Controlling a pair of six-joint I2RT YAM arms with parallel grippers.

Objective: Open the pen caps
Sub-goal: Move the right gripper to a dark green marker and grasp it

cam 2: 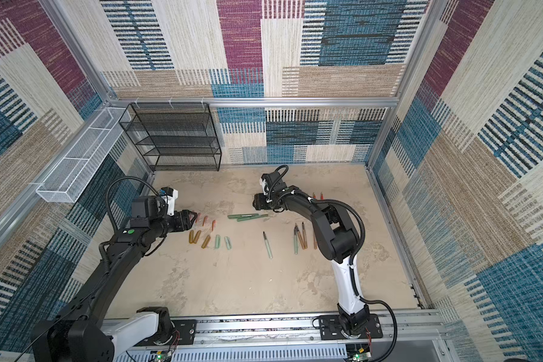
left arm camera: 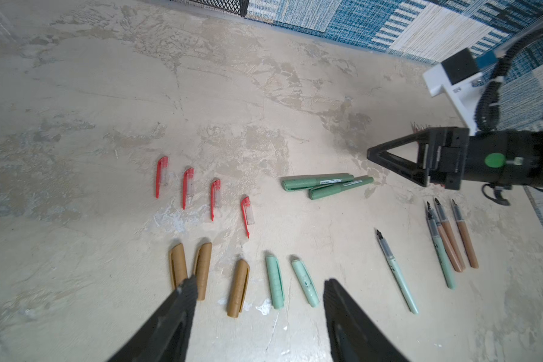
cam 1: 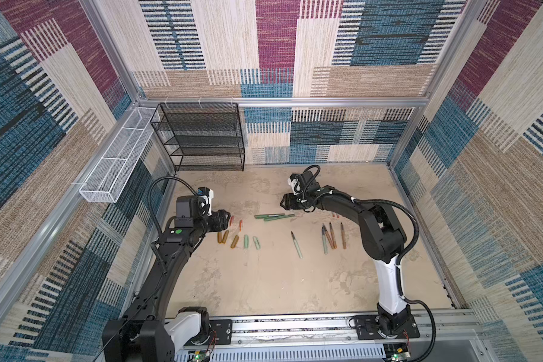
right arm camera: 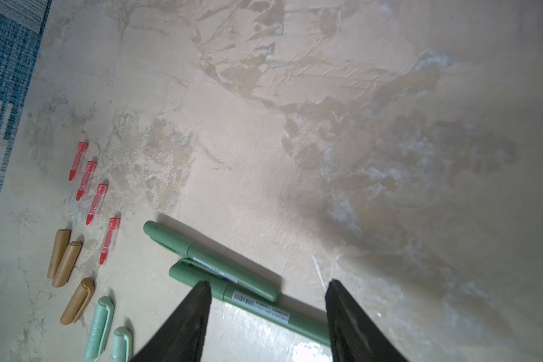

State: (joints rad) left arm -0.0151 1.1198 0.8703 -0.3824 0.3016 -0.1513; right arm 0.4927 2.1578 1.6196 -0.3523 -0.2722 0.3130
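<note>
Loose pen caps lie in rows on the left of the table: several red clipped caps (left arm camera: 161, 177), three gold-bronze caps (left arm camera: 239, 286) and two mint caps (left arm camera: 275, 282). Two dark green pens (right arm camera: 213, 260) with caps on lie side by side mid-table (cam 1: 275, 217). Several uncapped pens (left arm camera: 452, 235) lie to the right (cam 1: 329, 238), a mint one (left arm camera: 398, 272) apart from them. My left gripper (left arm camera: 261, 283) hovers open above the gold and mint caps, holding nothing. Above the green pens, my right gripper (right arm camera: 268, 283) is open and empty, and it also shows in a top view (cam 1: 283, 202).
A black mesh rack (cam 1: 201, 134) stands at the back left, against the wall. A white mesh basket (cam 1: 116, 160) hangs on the left wall. The arms' mounting rail (cam 1: 295, 326) runs along the front edge. A few red-tipped pens (cam 1: 334, 214) lie behind the right arm.
</note>
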